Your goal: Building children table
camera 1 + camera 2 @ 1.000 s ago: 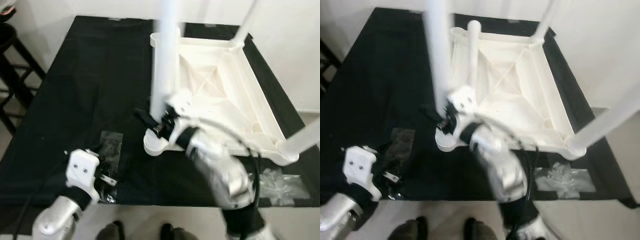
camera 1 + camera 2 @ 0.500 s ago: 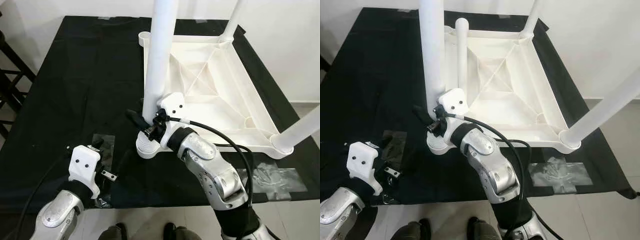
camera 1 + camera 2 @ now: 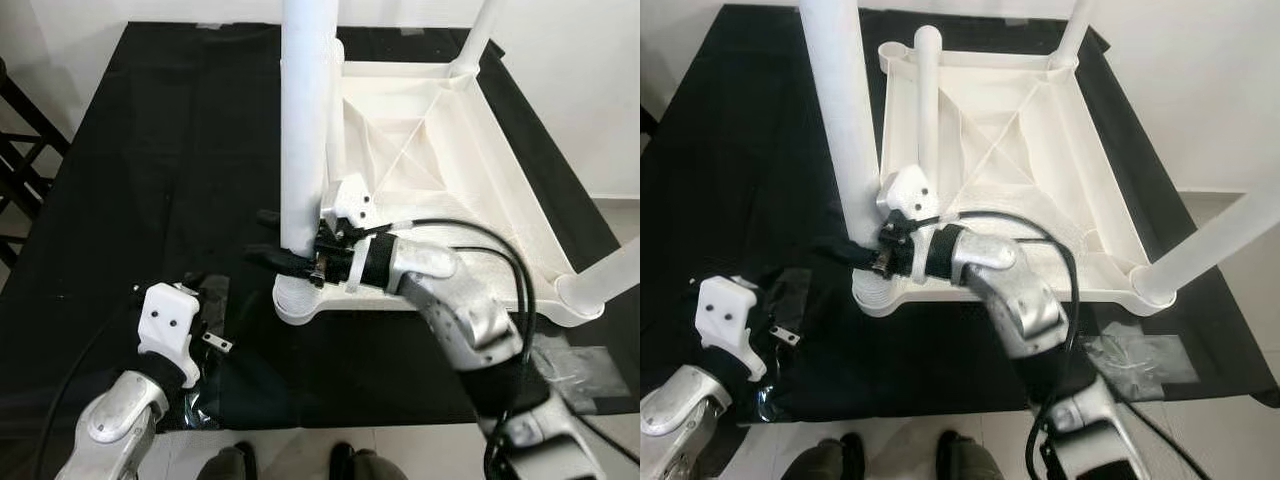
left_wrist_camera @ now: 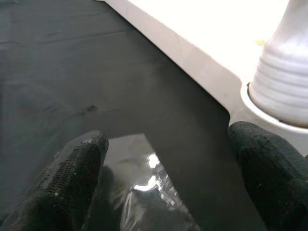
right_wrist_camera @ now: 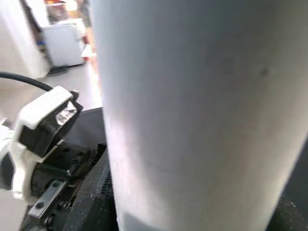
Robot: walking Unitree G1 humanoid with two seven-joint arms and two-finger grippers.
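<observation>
— Table leg (image 3: 305, 120), the near-left one: it stands upright in the corner socket (image 3: 300, 300) of the upside-down tabletop (image 3: 440, 170), on the black cloth (image 3: 160, 150). Its long axis runs straight up toward the robot's head.

— And which arm has it?

— The right gripper (image 3: 285, 250). It reaches in level from the right, across the leg's axis, with its 2 black fingers clasped around the bottom of the leg just above the ribbed collar.

— The left one?

— The left gripper (image 3: 195, 300) sits low beside a clear plastic bag (image 4: 144, 192), fingers (image 4: 72, 178) spread apart and holding nothing, a little short of that corner. Any turn or push down the axis falls to the right arm, I'd say.
</observation>
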